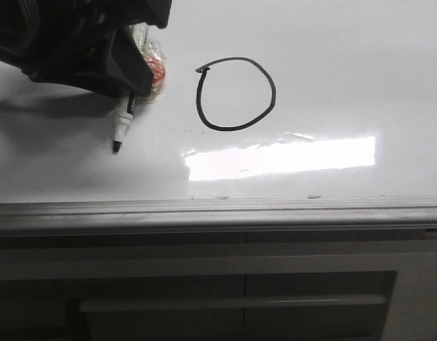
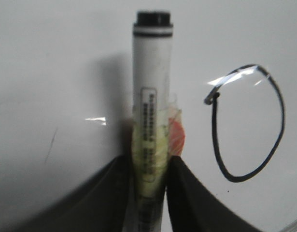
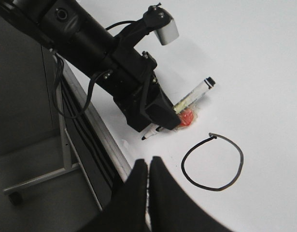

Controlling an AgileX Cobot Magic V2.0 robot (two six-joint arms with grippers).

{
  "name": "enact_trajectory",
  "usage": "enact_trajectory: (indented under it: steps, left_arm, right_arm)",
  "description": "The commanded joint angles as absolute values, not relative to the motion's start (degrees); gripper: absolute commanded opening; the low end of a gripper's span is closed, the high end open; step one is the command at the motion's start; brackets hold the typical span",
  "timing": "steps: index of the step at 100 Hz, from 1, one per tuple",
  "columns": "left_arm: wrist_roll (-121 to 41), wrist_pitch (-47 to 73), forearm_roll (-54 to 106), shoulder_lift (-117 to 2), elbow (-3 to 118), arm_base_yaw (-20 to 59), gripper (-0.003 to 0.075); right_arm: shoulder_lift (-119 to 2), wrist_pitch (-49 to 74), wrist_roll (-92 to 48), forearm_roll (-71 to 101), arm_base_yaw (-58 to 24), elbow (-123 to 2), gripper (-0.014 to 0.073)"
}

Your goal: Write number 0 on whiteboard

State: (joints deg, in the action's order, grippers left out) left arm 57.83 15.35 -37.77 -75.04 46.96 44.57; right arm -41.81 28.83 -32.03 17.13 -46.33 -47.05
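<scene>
Whiteboard (image 1: 360, 64) lay flat, glossy, with a bright rectangular glare (image 1: 282, 158) near its grey rail (image 1: 218, 209). The number 0 (image 1: 236, 94), a closed black ring with a small tick at its upper-left joint, sat near mid-board, just above the glare in the front view.

Left gripper (image 2: 148, 169) was clamped on a marker (image 2: 152, 87): white barrel between the two dark fingers (image 2: 191, 193), yellowish and orange tape wrapped round the barrel at the grip. In the front view the black tip (image 1: 116, 147) pointed down toward the rail, at or just off the board surface; contact could not be told. The tip stood well to the left of the ring, apart from the line.

Right gripper (image 3: 148, 169): fingers pressed together, nothing between them, held well away from the ring, out of the front view. Ring lay between the right fingertips and the open board beyond; the left arm (image 3: 90, 43) reached in across the rail
</scene>
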Motion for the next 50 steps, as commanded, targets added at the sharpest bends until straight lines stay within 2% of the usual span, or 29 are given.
enact_trajectory:
  steps: [1, 12, 29, 50]
  left_arm:
    - [58.39, 16.20, -38.39, -74.34, 48.22, 44.45, 0.0338]
    - [58.49, 18.86, -38.39, -74.34, 48.22, 44.45, 0.0437]
    - [58.53, 22.26, -38.39, -73.93, 48.33, 44.45, 0.0507]
    - [58.53, 22.15, -39.18, -68.72, 48.33, 44.59, 0.0517]
  right_arm:
    - [-41.42, 24.39, -31.96, 17.80, -46.03, -48.26, -0.0055]
    - [-41.42, 24.39, -31.96, 17.80, -46.03, -48.26, -0.0055]
    - [-41.53, 23.18, -31.96, 17.80, -46.03, -48.07, -0.0055]
    - [-41.53, 21.62, -31.96, 17.80, -46.03, -47.98, -0.0055]
